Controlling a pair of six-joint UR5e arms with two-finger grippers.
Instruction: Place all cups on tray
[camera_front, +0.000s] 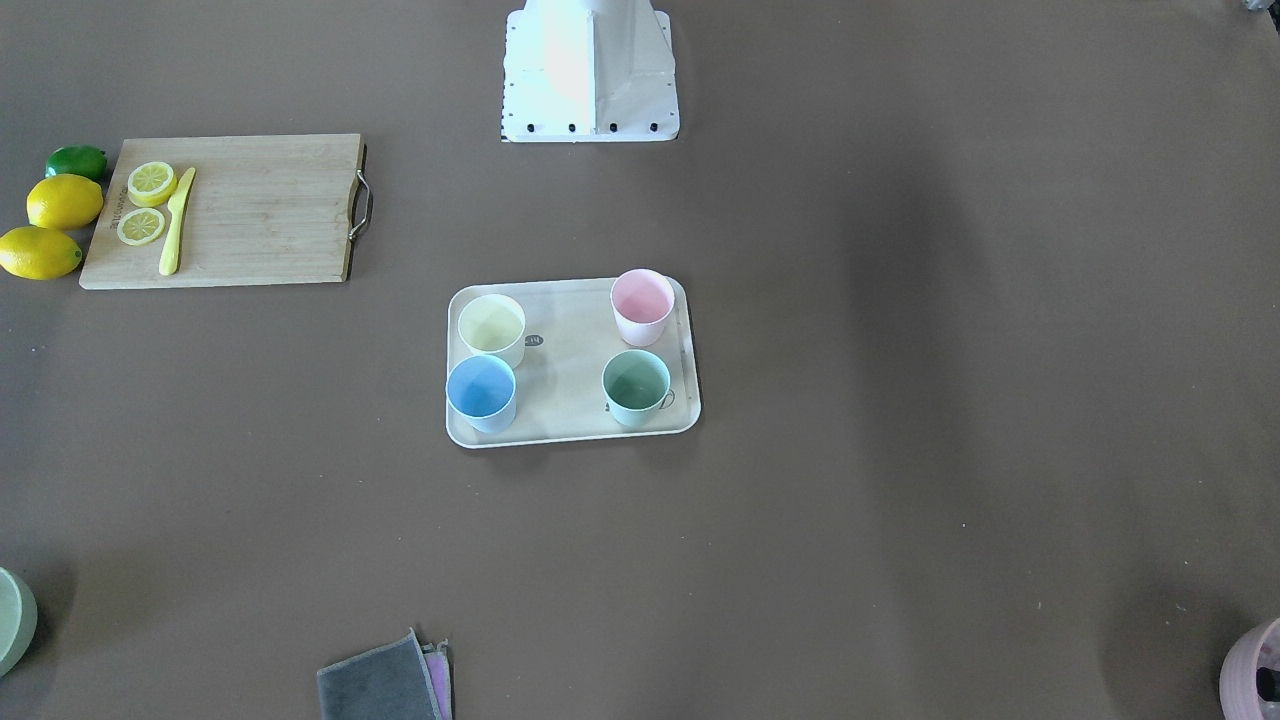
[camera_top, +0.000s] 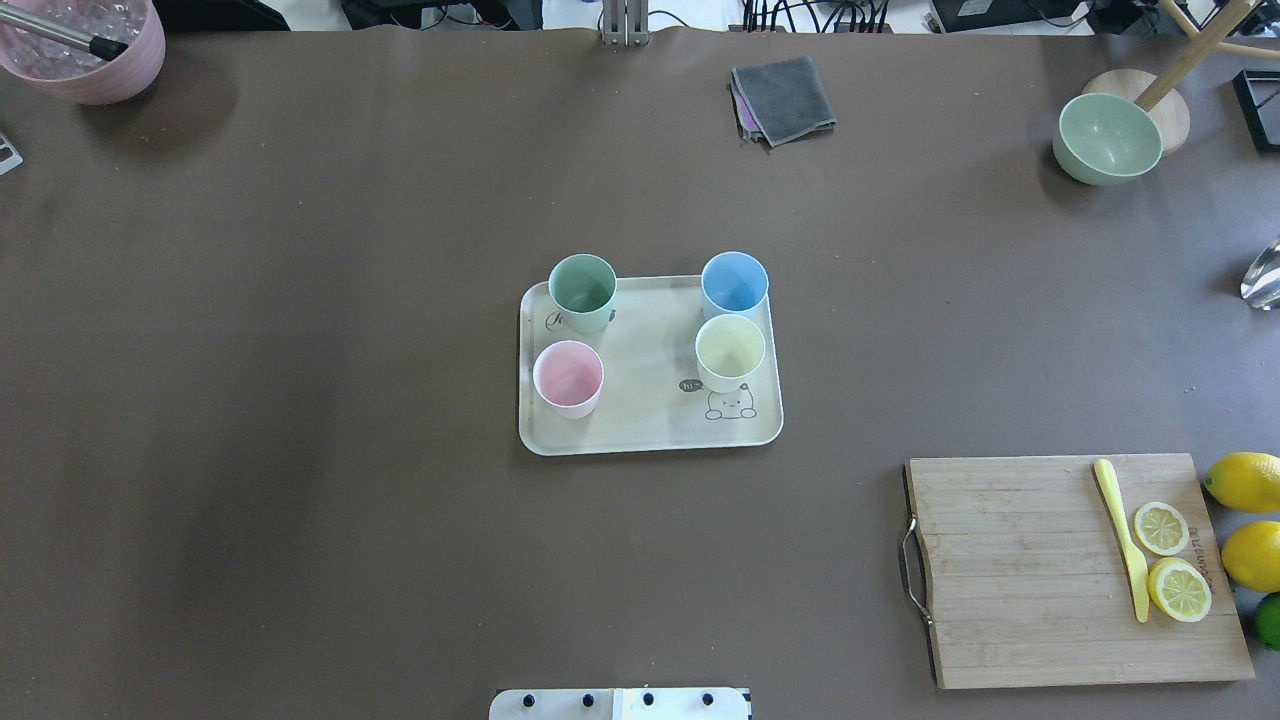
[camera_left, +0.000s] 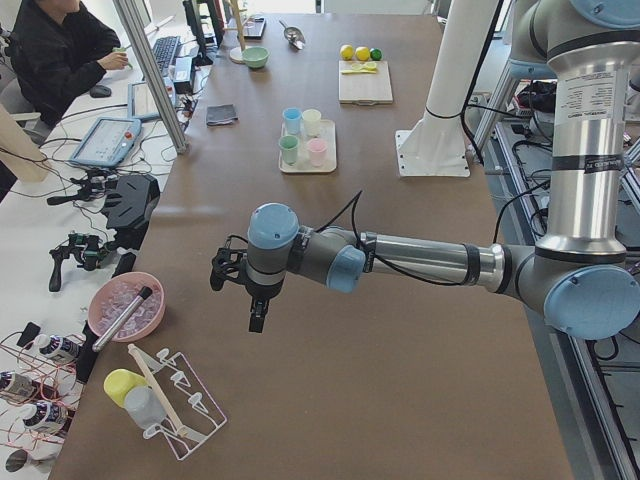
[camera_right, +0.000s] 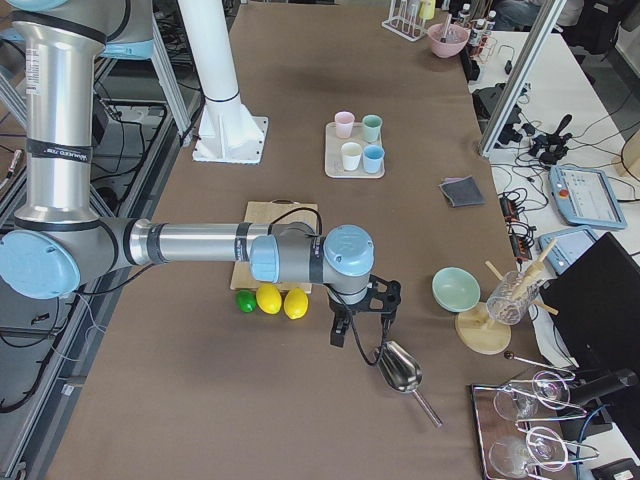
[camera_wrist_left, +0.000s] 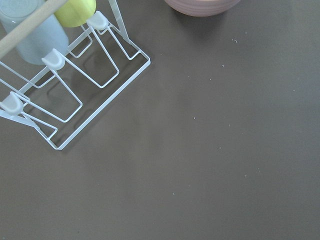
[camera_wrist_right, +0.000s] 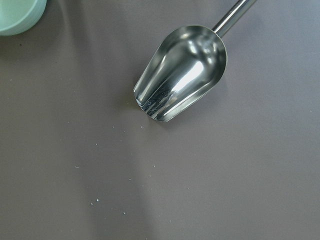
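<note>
The cream tray (camera_top: 650, 443) lies at the table's middle. All four cups stand upright on it: mint green (camera_top: 583, 290), light blue (camera_top: 735, 285), pale yellow (camera_top: 730, 352) and pink (camera_top: 568, 378). The front view shows the same: tray (camera_front: 570, 405), yellow (camera_front: 492, 328), pink (camera_front: 642, 305), blue (camera_front: 481, 392), green (camera_front: 636, 387). My left gripper (camera_left: 254, 322) hangs over the table's left end, far from the tray. My right gripper (camera_right: 342, 338) hangs over the right end. Both show only in the side views, so I cannot tell whether they are open or shut.
A wooden cutting board (camera_top: 1020, 570) holds lemon slices (camera_top: 1161, 528) and a yellow knife (camera_top: 1122, 535), with lemons (camera_top: 1243, 482) beside it. A green bowl (camera_top: 1108, 138), grey cloth (camera_top: 783, 98) and pink pot (camera_top: 85, 50) sit at the far edge. A metal scoop (camera_wrist_right: 182, 75) and wire rack (camera_wrist_left: 75, 90) lie under the wrists.
</note>
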